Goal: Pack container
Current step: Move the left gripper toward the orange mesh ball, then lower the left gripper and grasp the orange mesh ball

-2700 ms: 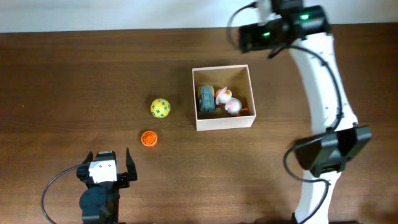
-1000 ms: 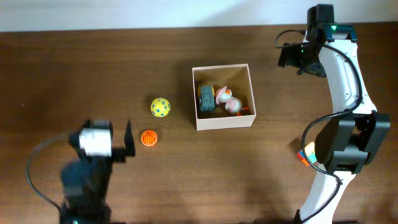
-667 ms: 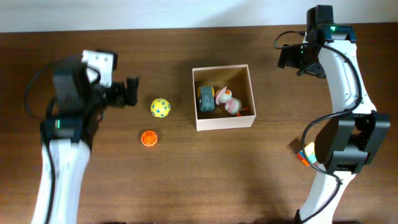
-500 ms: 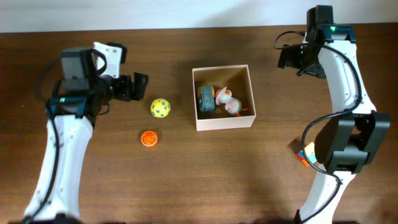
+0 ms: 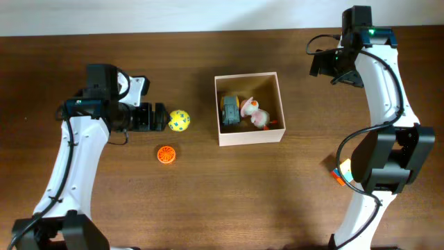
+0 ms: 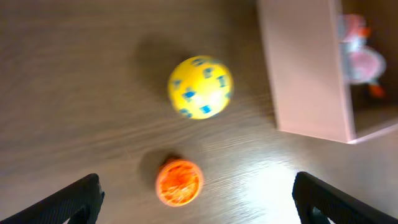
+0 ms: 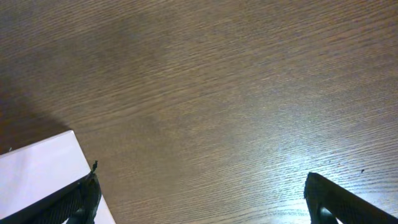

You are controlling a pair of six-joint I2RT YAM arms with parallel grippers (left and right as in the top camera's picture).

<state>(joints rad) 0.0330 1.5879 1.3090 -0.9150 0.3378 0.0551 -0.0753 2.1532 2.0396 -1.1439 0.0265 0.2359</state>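
Note:
The container (image 5: 249, 136) is a square white-walled box at the table's middle, holding a grey-green toy (image 5: 229, 111) and a pink-white toy (image 5: 254, 114). A yellow ball with blue marks (image 5: 179, 120) and an orange ball (image 5: 166, 155) lie on the table to its left. My left gripper (image 5: 158, 117) is open and empty, just left of the yellow ball. In the left wrist view the yellow ball (image 6: 200, 86) and orange ball (image 6: 178, 182) lie ahead between the spread fingers (image 6: 198, 199), the container (image 6: 306, 74) at right. My right gripper (image 5: 323, 66) is open and empty, right of the container (image 7: 37, 180).
A multicoloured cube (image 5: 342, 171) lies on the table at the right, partly hidden by the right arm's base. The table's far edge meets a white wall at the top.
The left arm rose from the front of the table and swung up and right until its gripper came beside the yellow ball. The right arm moved right of the container early on, then stayed still.

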